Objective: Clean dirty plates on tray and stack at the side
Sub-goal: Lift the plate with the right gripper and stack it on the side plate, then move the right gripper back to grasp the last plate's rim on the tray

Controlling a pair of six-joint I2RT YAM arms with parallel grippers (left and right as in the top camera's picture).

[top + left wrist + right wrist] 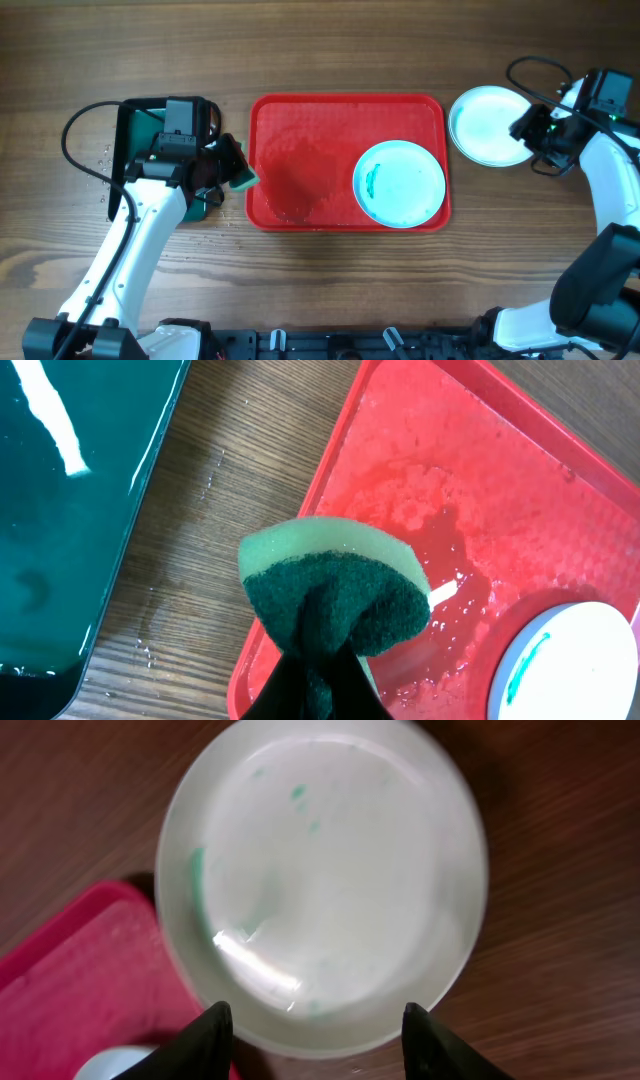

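Toward the left edge of the table (320, 280) you have the dark green tray (135, 125). Just right of it, your left gripper (232, 168) is clamped on a green sponge (335, 595), held over the left rim of the red tray (300, 140). The red tray sits mid-table, wet, with one white plate (400, 183) flat in its right half, a green smear (372, 181) on the plate's left side. Near the right edge, off the tray and just beside its far-right corner, a pale plate (488, 125) with green flecks rests on the table, and your right gripper (318, 1045) hangs above it, fingers (205, 1040) apart and holding nothing.
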